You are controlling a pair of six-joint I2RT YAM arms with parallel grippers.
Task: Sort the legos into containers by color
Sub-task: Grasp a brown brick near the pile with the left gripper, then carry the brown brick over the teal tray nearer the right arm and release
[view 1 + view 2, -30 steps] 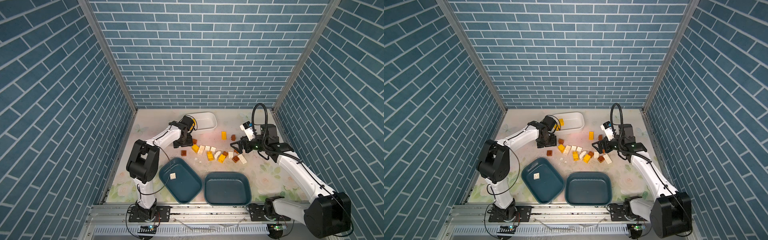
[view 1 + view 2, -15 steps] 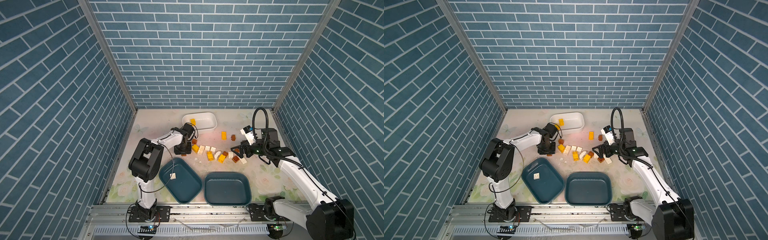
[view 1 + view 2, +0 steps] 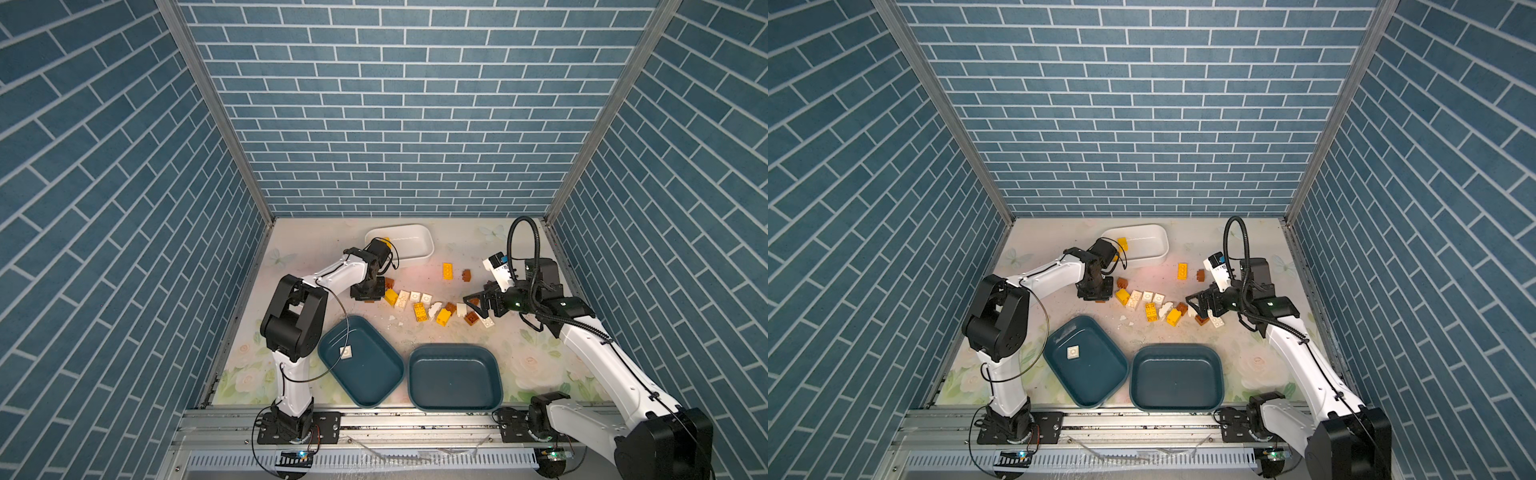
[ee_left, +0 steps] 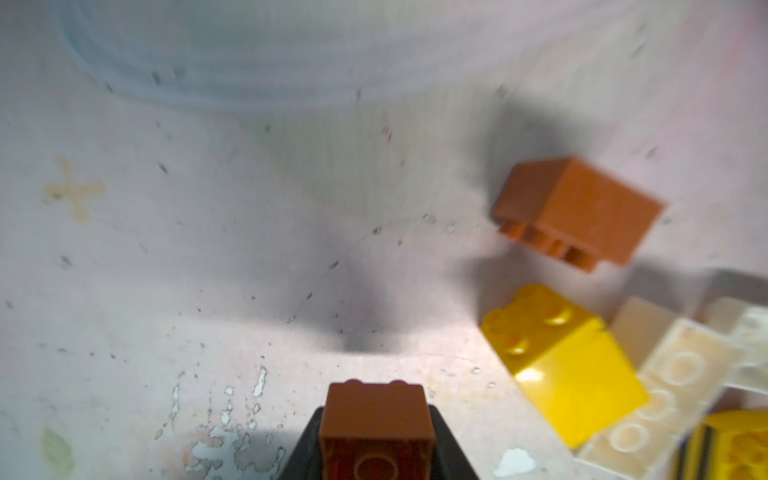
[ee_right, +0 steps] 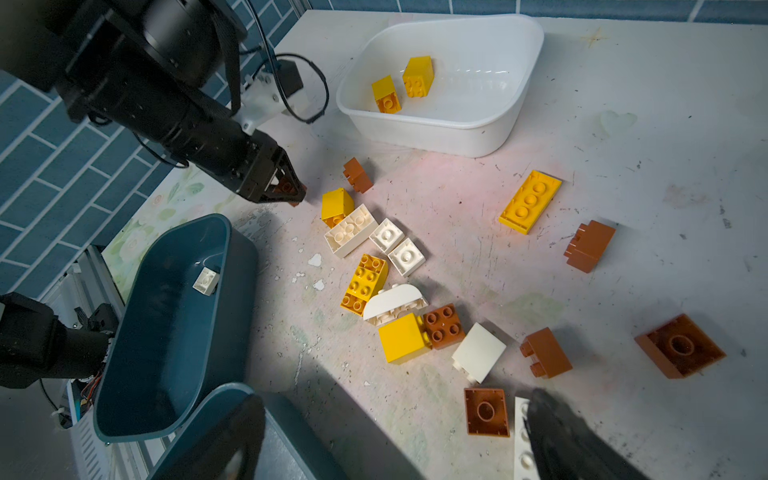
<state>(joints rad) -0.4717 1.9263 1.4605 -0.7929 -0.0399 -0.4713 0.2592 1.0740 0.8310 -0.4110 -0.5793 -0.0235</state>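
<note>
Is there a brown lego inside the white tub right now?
No, the right wrist view shows the white tub holding only two yellow legos, nothing brown.

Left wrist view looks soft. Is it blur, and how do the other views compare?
Left wrist view: soft throughout, the loose brown brick smeared as by motion, the white tub a hazy streak; only the held brown brick reads fairly clear. Right wrist view: sharp, though a dark shadow crosses the table at its near part. Both top views: evenly lit, bricks tiny.
</note>
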